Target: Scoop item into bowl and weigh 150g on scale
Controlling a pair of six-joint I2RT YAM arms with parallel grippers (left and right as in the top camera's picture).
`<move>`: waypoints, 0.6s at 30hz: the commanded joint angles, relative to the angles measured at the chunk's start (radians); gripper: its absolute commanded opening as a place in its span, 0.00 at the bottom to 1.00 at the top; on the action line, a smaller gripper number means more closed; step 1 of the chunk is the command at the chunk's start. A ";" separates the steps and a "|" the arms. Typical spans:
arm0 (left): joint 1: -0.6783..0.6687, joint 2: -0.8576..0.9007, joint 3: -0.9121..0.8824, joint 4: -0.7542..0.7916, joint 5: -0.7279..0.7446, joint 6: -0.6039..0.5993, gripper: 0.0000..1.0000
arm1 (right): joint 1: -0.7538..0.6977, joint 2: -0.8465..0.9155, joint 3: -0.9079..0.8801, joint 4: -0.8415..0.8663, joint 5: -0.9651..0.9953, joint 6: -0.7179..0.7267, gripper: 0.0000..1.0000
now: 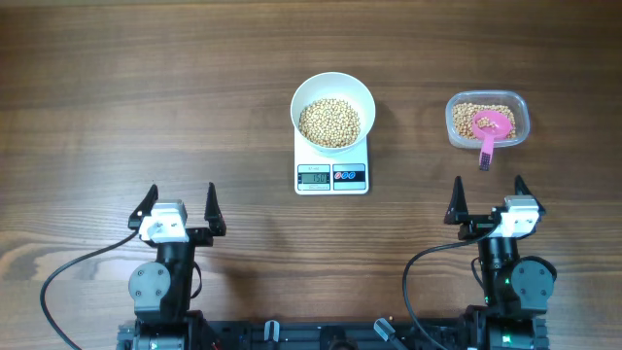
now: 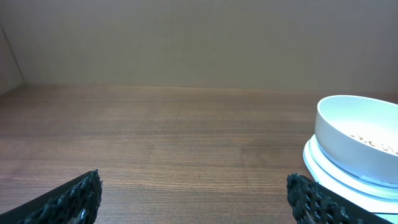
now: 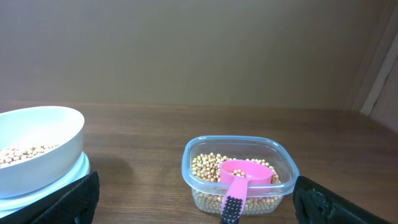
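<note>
The scoop is seen in the tub straight ahead of the right gripper, handle turned toward it, with that gripper and the left gripper held wide open, empty.

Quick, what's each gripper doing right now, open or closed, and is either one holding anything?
Left gripper: open, holding nothing.
Right gripper: open, holding nothing.
</note>
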 commanded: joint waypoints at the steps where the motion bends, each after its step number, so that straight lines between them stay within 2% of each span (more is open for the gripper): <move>1: -0.005 -0.011 -0.005 -0.001 -0.002 -0.010 1.00 | 0.005 -0.003 -0.001 0.001 0.018 0.013 1.00; 18: -0.005 -0.011 -0.005 -0.001 -0.002 -0.010 1.00 | 0.005 -0.003 -0.001 0.000 0.024 0.013 1.00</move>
